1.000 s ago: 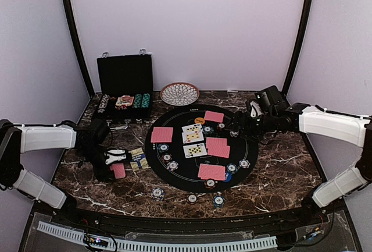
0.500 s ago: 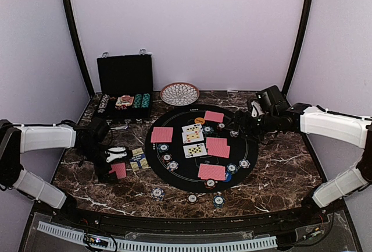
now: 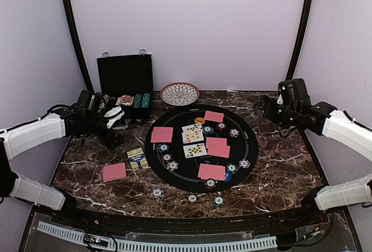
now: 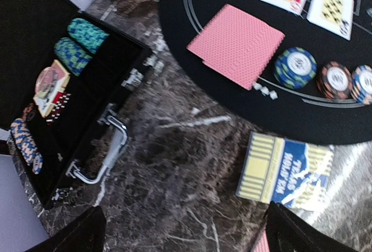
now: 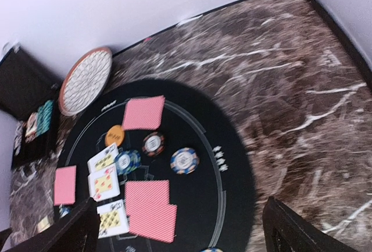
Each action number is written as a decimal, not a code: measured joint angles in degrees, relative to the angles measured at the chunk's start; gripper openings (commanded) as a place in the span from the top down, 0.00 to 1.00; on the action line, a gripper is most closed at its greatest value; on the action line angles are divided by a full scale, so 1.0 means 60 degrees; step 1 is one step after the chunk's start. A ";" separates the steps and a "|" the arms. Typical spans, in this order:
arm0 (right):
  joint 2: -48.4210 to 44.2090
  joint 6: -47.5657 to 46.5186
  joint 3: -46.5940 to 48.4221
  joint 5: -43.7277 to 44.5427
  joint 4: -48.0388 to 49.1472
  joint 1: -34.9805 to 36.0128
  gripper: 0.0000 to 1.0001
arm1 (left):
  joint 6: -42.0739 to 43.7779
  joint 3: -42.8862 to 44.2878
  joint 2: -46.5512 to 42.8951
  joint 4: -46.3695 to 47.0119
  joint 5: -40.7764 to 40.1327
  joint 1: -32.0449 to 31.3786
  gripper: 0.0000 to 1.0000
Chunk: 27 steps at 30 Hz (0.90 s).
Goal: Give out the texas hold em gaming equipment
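The left gripper [image 3: 115,116] hangs released and empty by the black case [image 3: 124,76] at the table's far-left corner, the right gripper [image 3: 264,107] likewise near the far-right corner. Red-backed cards [image 3: 211,171], face-up cards [image 3: 193,140], poker chips [image 3: 167,158] and an orange button disc [image 3: 200,120] lie on the black mat [image 3: 248,147] mid-table, a single card [image 3: 114,171] off it toward the left edge. A blue-and-yellow leaflet [image 4: 285,170] beside the mat bears white lettering reading "Texas Hold'em".
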 measured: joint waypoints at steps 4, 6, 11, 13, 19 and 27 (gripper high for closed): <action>-0.1246 -0.0812 -0.1341 0.2430 0.0958 -0.0441 0.02 | -0.0667 -0.0412 0.0062 0.1592 -0.0215 0.0499 0.01; -0.1938 -0.1399 -0.2401 0.3581 0.1825 -0.0463 0.02 | -0.1002 -0.0714 0.0146 0.2470 -0.0171 0.0896 0.01; -0.3541 -0.3308 -0.5206 0.5890 0.4615 -0.0678 0.02 | -0.1832 -0.1581 0.0255 0.4524 0.0310 0.1851 0.01; -0.4084 -0.3883 -0.6145 0.6430 0.5920 -0.0940 0.02 | -0.2226 -0.1745 0.0499 0.5151 0.0586 0.2175 0.01; -0.4120 -0.4535 -0.7595 0.6914 0.8757 -0.1894 0.02 | -0.3136 -0.2535 0.1377 0.7278 0.1271 0.2739 0.01; -0.1679 -0.4900 -0.7872 0.6379 1.1293 -0.2561 0.02 | -0.3486 -0.4284 0.1687 1.0397 0.1330 0.2823 0.01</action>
